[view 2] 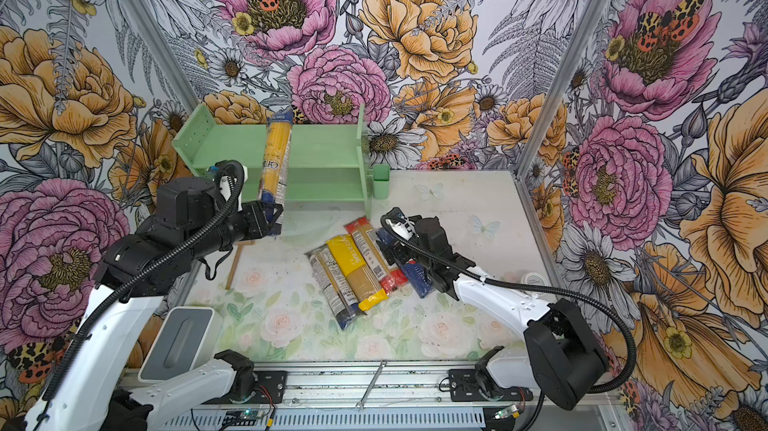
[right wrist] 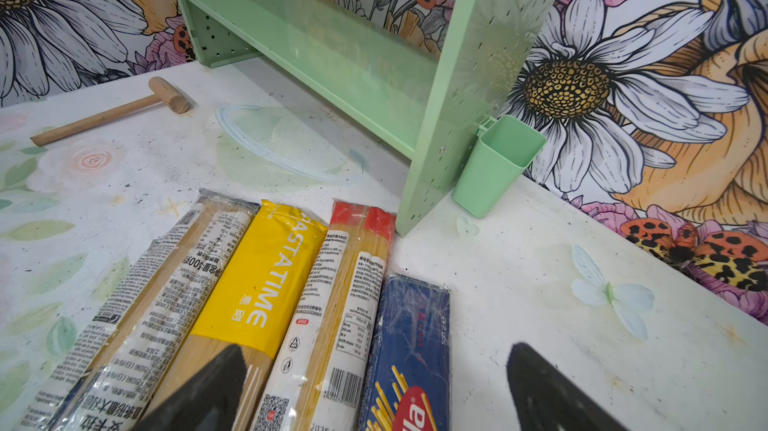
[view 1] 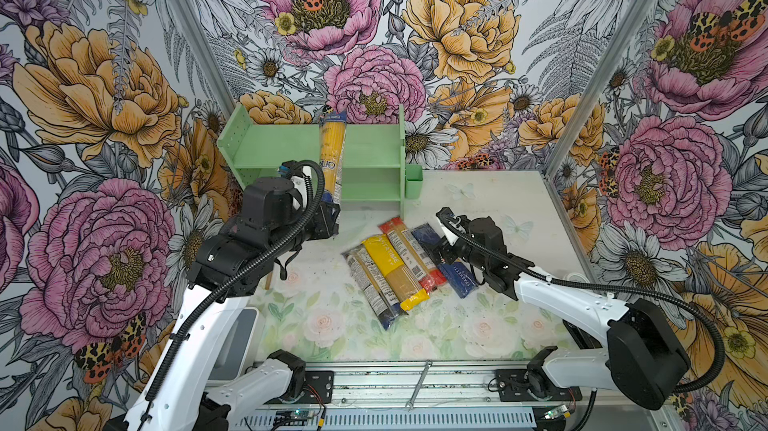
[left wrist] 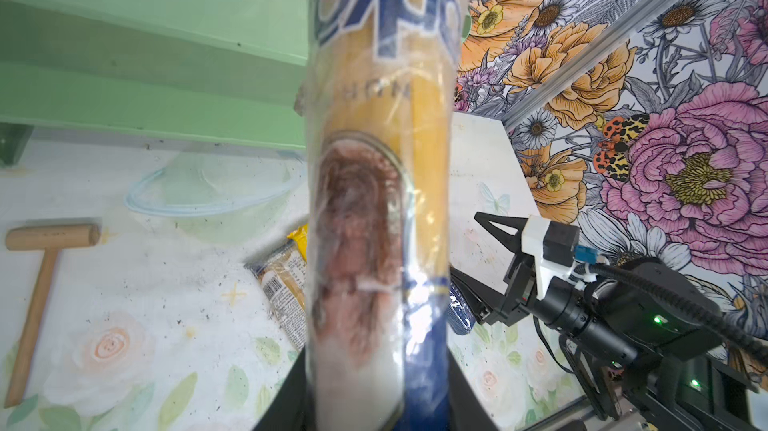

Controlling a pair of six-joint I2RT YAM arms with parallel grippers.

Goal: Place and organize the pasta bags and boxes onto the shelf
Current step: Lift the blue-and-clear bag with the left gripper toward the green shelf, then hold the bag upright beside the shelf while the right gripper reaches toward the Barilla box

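Left wrist view: a long clear bag of yellow spaghetti with dark blue ends [left wrist: 374,150] fills my frame, clamped near its lower blue end by the left gripper [view 1: 326,223], jaws closed tight on the plastic. In both top views the bag stands almost upright in front of the mint-green two-tier shelf [view 1: 370,146], its upper end reaching above the top tier; whether it touches the shelf I cannot tell. Four more packs lie side by side on the floral tabletop [view 1: 478,325] before the shelf: a clear bag with a dark blue end [view 1: 370,283], a yellow bag [view 1: 392,269], a red-ended clear bag [view 1: 409,250] and a dark blue box [right wrist: 409,325]. The right gripper [right wrist: 378,350] hangs over that row with jaws spread wide, holding nothing. A wooden mallet [left wrist: 45,242] lies on the table near the shelf; a small green cup [view 1: 413,184] hangs on the shelf's side panel. My read: this bag is being placed. To do it well I would swing it level, line it up with a tier and slide it back between the side panels, slowly, since an end grip lets the far end droop.
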